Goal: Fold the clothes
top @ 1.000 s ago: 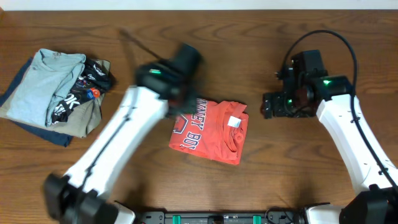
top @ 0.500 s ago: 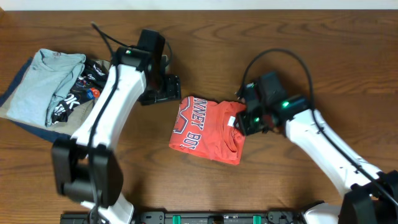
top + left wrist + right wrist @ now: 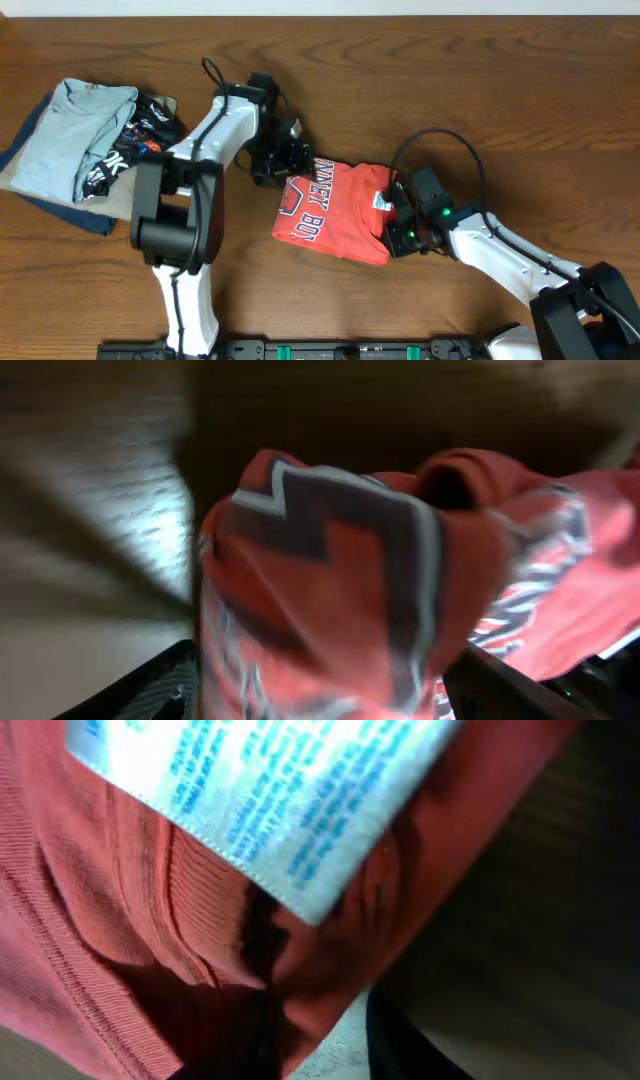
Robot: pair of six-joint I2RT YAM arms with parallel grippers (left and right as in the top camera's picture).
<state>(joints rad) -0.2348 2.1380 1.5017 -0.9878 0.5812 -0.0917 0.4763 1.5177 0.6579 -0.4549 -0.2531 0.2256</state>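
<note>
— Since the T-shirt lies mid-counter as a compact rectangle with its lettering up, how much folding would you say is left?

— Little, by my reckoning. Sleeves and hem look tucked under. What remains may be one last fold or a squaring-up, and perhaps a move toward the pile at far left, where a grey-blue shirt and a black garment lie.

— And the claws?

— The left claw is at the shirt's upper-left corner. Its wrist view shows its fingers set wide, with bunched red cloth bulging between them. The right claw is at the shirt's right edge, by the neck. Its own camera is filled by the care label and the ribbed collar, but its fingers are mostly closed.

— Anything else unclear?

— The left wrist view is blurred, so whether that cloth is truly gripped is uncertain. Both arms cover the corners they reach, and the shirt's lower layers are hidden.
</note>
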